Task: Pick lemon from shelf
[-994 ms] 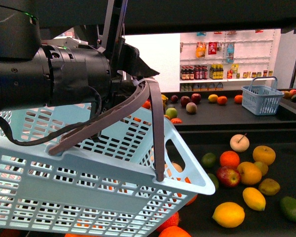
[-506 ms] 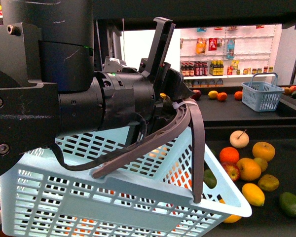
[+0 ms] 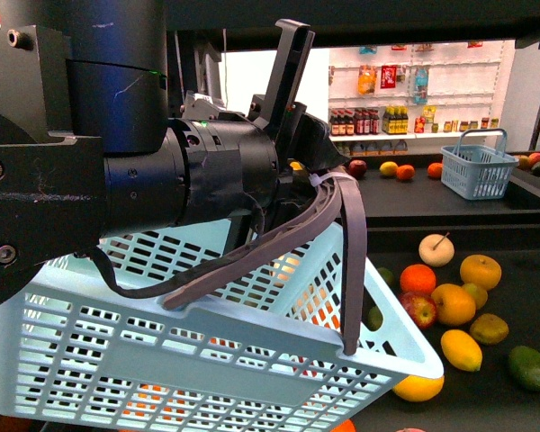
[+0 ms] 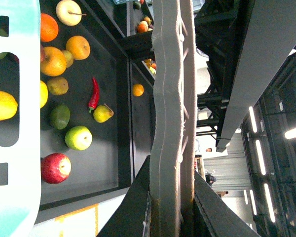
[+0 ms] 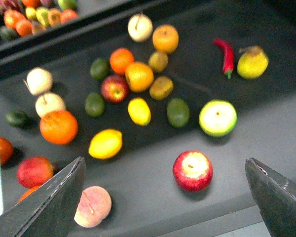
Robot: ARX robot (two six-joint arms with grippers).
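Observation:
My left gripper (image 3: 319, 175) is shut on the grey basket handle (image 3: 351, 261) of a light blue basket (image 3: 207, 360) that hangs in front of the shelf; in the left wrist view the handle (image 4: 170, 123) runs between the fingers. A lemon (image 3: 461, 349) lies on the black shelf tray (image 3: 522, 306) among other fruit. A second, larger yellow oval fruit (image 3: 418, 387) peeks from behind the basket corner. In the right wrist view both show, the lemon (image 5: 139, 111) and the larger one (image 5: 105, 143). My right gripper (image 5: 164, 162) is open and empty above the tray, nearer than both.
Oranges, apples, limes and pale fruits lie around the lemon. A red apple (image 5: 192, 170) and a peach (image 5: 92, 206) lie between the right fingers. A red chili (image 5: 224, 52) lies further off. A small blue basket (image 3: 478, 168) stands on the rear tray, before bottle shelves (image 3: 378, 130).
My left arm and the hanging basket have swung to the right across the front view and now cover more of the fruit on the tray.

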